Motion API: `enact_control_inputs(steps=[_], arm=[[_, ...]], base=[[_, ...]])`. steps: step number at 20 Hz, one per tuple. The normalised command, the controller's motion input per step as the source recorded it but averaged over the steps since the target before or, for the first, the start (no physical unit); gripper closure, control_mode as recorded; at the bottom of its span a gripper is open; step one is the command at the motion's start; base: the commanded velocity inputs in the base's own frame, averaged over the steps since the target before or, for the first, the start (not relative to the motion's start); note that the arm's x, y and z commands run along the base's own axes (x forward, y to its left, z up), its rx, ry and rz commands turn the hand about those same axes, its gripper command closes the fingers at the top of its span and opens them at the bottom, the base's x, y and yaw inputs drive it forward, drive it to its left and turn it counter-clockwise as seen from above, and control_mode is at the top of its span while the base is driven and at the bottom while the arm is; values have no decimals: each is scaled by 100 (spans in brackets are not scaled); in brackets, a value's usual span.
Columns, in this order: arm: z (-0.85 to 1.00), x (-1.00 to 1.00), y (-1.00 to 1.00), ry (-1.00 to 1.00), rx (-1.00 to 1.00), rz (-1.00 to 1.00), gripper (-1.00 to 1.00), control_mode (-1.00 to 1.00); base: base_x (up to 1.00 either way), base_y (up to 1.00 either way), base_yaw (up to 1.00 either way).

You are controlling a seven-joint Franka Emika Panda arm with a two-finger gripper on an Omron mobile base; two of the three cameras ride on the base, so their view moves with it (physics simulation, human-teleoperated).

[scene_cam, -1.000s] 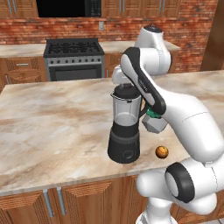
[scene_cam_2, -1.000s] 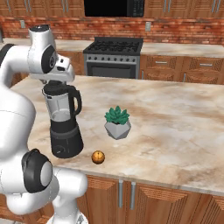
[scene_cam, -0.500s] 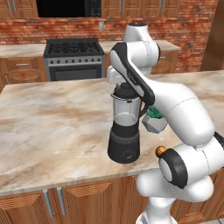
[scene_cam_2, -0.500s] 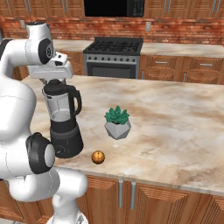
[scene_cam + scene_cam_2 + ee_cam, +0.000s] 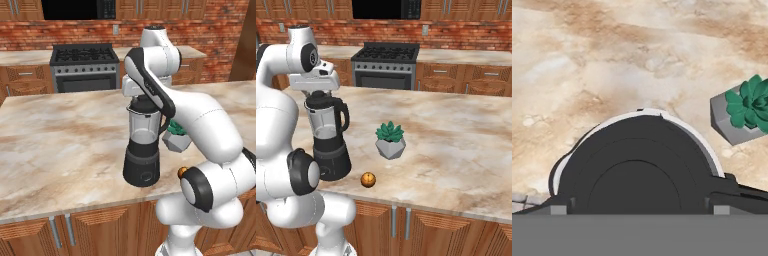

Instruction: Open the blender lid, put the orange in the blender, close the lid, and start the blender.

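The end effector (image 5: 320, 94), fingers spread, has levelled out slightly higher over the blender lid (image 5: 642, 165) than before.

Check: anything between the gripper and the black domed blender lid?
Nothing visible. The open gripper hangs directly over the black domed blender lid, which sits on the jar. The green succulent in its grey pot stands off to the side.

The blender (image 5: 328, 137), black tapered base under a clear grey-tinted jar with a black side handle, stands upright on the marble counter, its black domed blender lid (image 5: 643, 167) seated on top. The small orange (image 5: 368, 180) lies just beside the base.
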Motion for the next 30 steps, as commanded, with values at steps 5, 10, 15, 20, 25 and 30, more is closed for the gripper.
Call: enact_control_inputs(steps=[5,10,15,20,25,30], arm=[[-3,0,0,0,0,0,100,-100],[3,0,0,0,0,0,100,-100],[62,-5,-14,-12,0,0,100,-100],[95,-28,-26,-21,0,0,100,-100],[19,-34,-81,-21,4,-5,100,-100],[-38,-37,-100,-7,9,-9,100,-100]], base=[[0,0,0],[0,0,0],[0,0,0],[0,0,0],[0,0,0],[0,0,0]])
